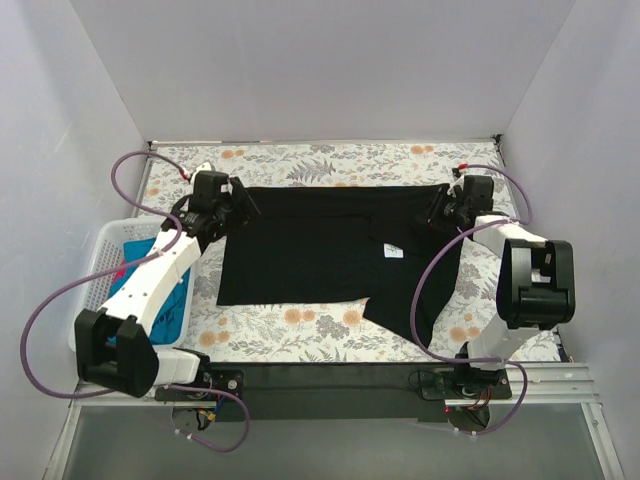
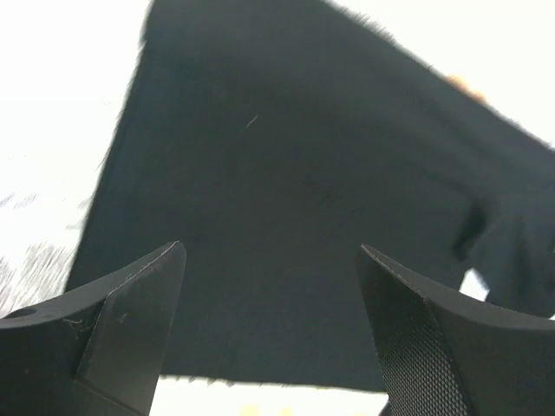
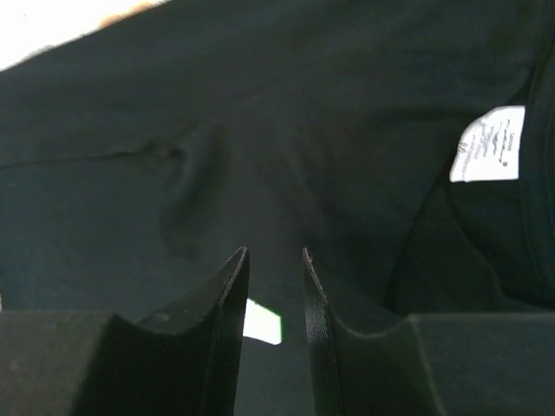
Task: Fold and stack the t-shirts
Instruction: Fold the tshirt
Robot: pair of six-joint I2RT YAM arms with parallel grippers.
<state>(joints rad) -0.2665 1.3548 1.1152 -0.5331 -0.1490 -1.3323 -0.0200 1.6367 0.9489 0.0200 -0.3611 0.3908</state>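
Note:
A large black t-shirt [image 1: 320,250] lies spread on the floral table, with a white neck label [image 1: 393,252] showing. My left gripper [image 1: 243,205] is at the shirt's far left corner. In the left wrist view the gripper [image 2: 270,249] is wide open above the black cloth [image 2: 286,173] and holds nothing. My right gripper [image 1: 437,212] is at the far right corner. In the right wrist view the gripper [image 3: 275,251] is nearly closed, with black cloth [image 3: 260,104] below the fingers and nothing between them. The label [image 3: 488,143] also shows there.
A white lattice basket [image 1: 100,262] stands at the table's left edge beside the left arm. It holds a teal-blue t-shirt [image 1: 172,302] and a bit of pink-red cloth [image 1: 120,270]. White walls close in the back and sides. A black rail [image 1: 320,378] runs along the near edge.

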